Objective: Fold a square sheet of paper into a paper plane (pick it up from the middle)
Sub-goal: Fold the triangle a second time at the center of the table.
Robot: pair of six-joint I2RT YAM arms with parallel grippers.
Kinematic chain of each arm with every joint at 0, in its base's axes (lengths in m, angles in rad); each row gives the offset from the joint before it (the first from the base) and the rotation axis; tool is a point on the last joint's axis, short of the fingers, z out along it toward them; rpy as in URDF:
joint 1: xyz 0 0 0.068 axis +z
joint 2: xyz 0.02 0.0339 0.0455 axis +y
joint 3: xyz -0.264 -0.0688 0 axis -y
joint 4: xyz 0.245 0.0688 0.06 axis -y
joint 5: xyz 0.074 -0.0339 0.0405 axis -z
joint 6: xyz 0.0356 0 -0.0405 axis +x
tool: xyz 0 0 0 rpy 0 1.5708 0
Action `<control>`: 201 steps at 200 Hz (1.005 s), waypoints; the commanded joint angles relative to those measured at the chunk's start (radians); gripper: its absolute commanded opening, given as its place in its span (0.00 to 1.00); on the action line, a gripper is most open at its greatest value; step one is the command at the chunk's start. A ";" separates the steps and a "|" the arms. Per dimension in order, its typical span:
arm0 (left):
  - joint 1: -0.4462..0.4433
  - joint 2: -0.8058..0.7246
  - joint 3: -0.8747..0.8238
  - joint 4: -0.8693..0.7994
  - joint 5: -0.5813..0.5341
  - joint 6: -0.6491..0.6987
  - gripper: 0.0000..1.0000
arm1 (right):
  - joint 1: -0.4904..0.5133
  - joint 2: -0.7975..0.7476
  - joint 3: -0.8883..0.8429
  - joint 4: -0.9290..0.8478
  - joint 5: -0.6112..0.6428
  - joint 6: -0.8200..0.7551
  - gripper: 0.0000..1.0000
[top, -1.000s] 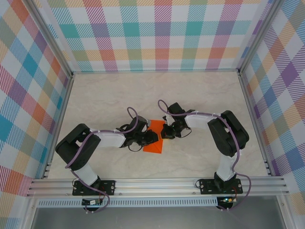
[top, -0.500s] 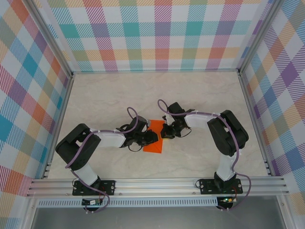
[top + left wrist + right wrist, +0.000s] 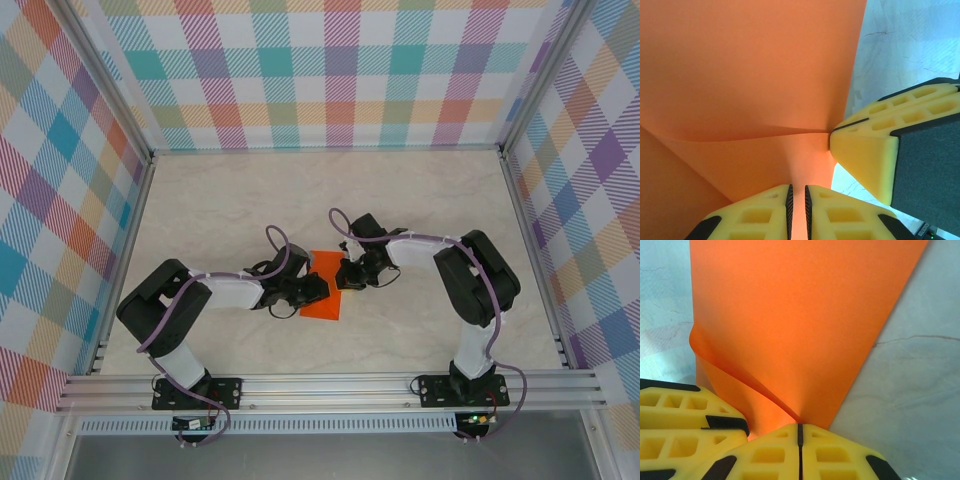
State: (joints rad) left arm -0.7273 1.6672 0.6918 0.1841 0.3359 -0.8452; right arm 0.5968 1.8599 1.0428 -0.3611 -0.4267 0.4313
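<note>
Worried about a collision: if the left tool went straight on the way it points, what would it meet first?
The square sheet of paper: its raised orange fold lies directly ahead. The right tool sits close beside that line; depth is unclear.

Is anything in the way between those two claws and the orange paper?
Nothing visible stands in the way. The right gripper pinches the square sheet of paper directly, and the left gripper is part open over it.
</note>
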 commanded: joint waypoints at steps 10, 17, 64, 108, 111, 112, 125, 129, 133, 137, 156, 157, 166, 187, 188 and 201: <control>-0.017 0.001 -0.011 -0.052 -0.033 -0.003 0.16 | 0.000 0.004 0.034 -0.031 0.033 -0.020 0.11; -0.018 0.002 -0.011 -0.058 -0.036 -0.003 0.16 | 0.000 -0.007 0.034 -0.036 0.040 -0.021 0.12; -0.027 0.003 -0.005 -0.090 -0.065 -0.012 0.15 | 0.000 -0.082 0.030 -0.061 0.121 -0.003 0.19; -0.031 0.005 0.001 -0.098 -0.072 -0.012 0.15 | 0.007 -0.067 0.010 -0.028 0.019 0.009 0.12; -0.031 0.005 0.003 -0.099 -0.073 -0.012 0.15 | 0.009 -0.063 0.009 -0.025 0.011 0.010 0.11; -0.032 0.005 0.003 -0.100 -0.072 -0.012 0.15 | 0.009 -0.062 0.008 -0.024 0.009 0.009 0.11; -0.031 0.006 0.006 -0.101 -0.070 -0.008 0.15 | 0.016 -0.046 0.010 -0.018 -0.011 0.012 0.10; -0.032 0.006 0.006 -0.100 -0.068 -0.006 0.15 | 0.017 -0.043 0.011 -0.017 -0.016 0.012 0.10; -0.033 0.007 0.007 -0.100 -0.065 -0.003 0.15 | 0.020 -0.038 0.012 -0.016 -0.019 0.011 0.10; -0.033 0.007 0.008 -0.098 -0.063 0.000 0.15 | 0.022 -0.035 0.014 -0.015 -0.022 0.011 0.10; -0.033 0.009 0.015 -0.100 -0.056 0.022 0.14 | 0.027 -0.018 0.022 -0.008 -0.043 0.012 0.09; -0.033 0.009 0.015 -0.100 -0.056 0.022 0.14 | 0.028 -0.016 0.023 -0.008 -0.044 0.012 0.09; -0.034 0.008 0.019 -0.103 -0.055 0.032 0.14 | 0.030 -0.008 0.029 -0.012 -0.048 0.012 0.09; -0.034 0.006 0.025 -0.107 -0.054 0.053 0.13 | 0.034 0.016 0.037 -0.021 -0.048 0.009 0.09; -0.035 0.005 0.025 -0.107 -0.054 0.053 0.13 | 0.034 0.017 0.037 -0.021 -0.048 0.009 0.09; -0.034 0.005 0.028 -0.110 -0.054 0.061 0.13 | 0.034 0.029 0.037 -0.026 -0.042 0.009 0.09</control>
State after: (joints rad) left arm -0.7460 1.6672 0.7044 0.1326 0.2897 -0.8234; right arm 0.6239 1.8572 1.0607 -0.3824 -0.4431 0.4366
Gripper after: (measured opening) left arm 0.132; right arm 0.089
